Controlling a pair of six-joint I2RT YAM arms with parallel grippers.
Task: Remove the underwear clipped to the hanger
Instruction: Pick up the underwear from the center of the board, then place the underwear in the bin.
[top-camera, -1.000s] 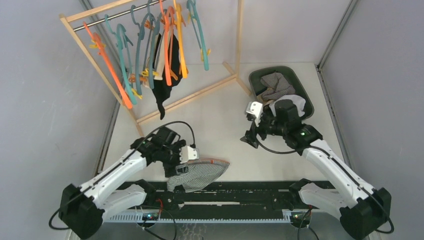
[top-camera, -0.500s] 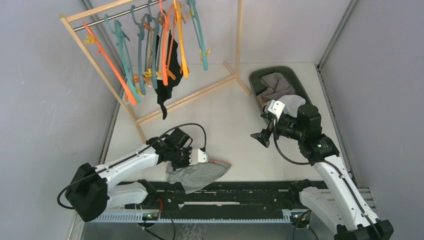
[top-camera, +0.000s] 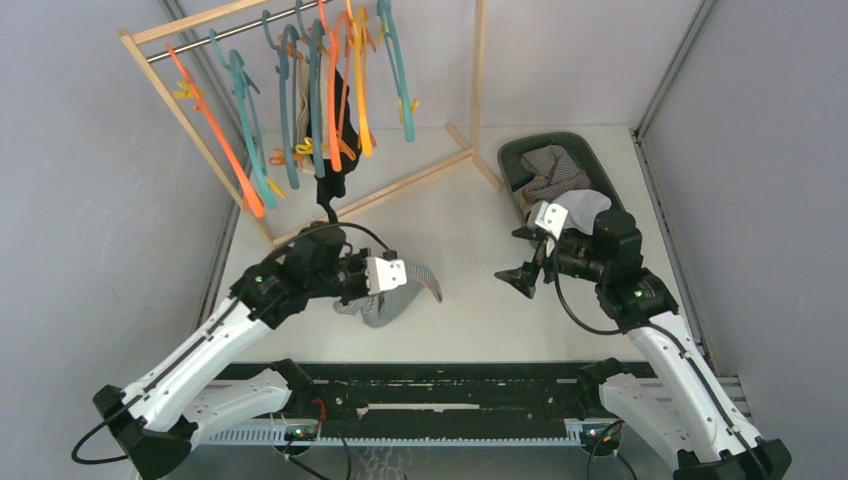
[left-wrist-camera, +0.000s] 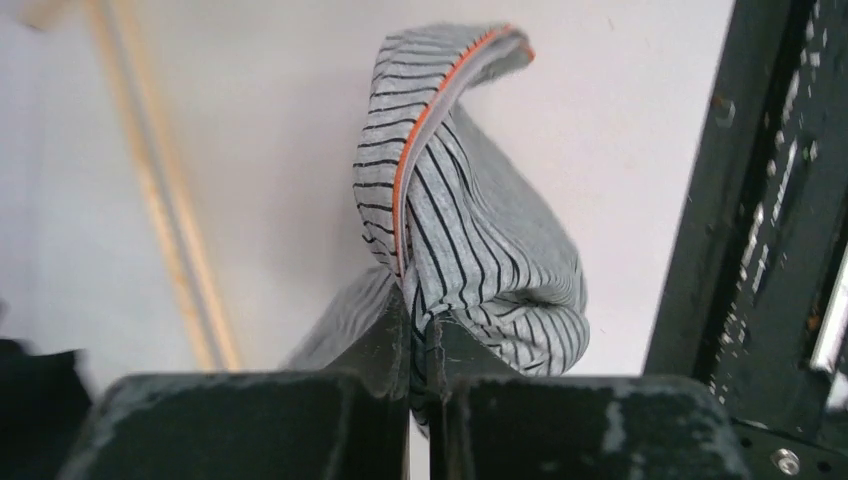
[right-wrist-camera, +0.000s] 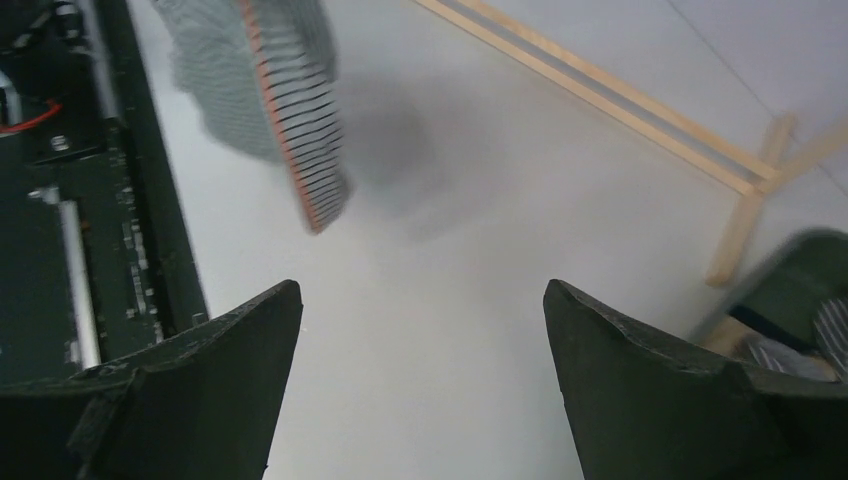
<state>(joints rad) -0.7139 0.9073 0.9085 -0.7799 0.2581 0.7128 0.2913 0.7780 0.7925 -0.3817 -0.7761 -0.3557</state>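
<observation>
A grey striped pair of underwear (top-camera: 398, 292) with an orange waistband dangles clear of the table (top-camera: 470, 320), pinched at one bunched edge by the left hand (top-camera: 385, 275), whose fingers are pressed together on the cloth. The garment trails from that hand toward the right, its long axis pointing roughly across the table at the right hand (top-camera: 527, 270), with a stretch of bare surface between them. Beyond the right hand, at the far right corner, sits the green bin (top-camera: 520, 150) holding a checked cloth (top-camera: 552, 170), so the likely drop-off lies to the right of the held pair and closer to the right arm. A black pair (top-camera: 337, 150) hangs among the coloured hangers (top-camera: 316, 100) on the wooden rack (top-camera: 380, 195), straight behind the left hand and nearer that arm. The left arm reaches forward from its base, wrist turned right; the right arm is bent high, its hand spread wide, empty and angled down toward the table's middle.
</observation>
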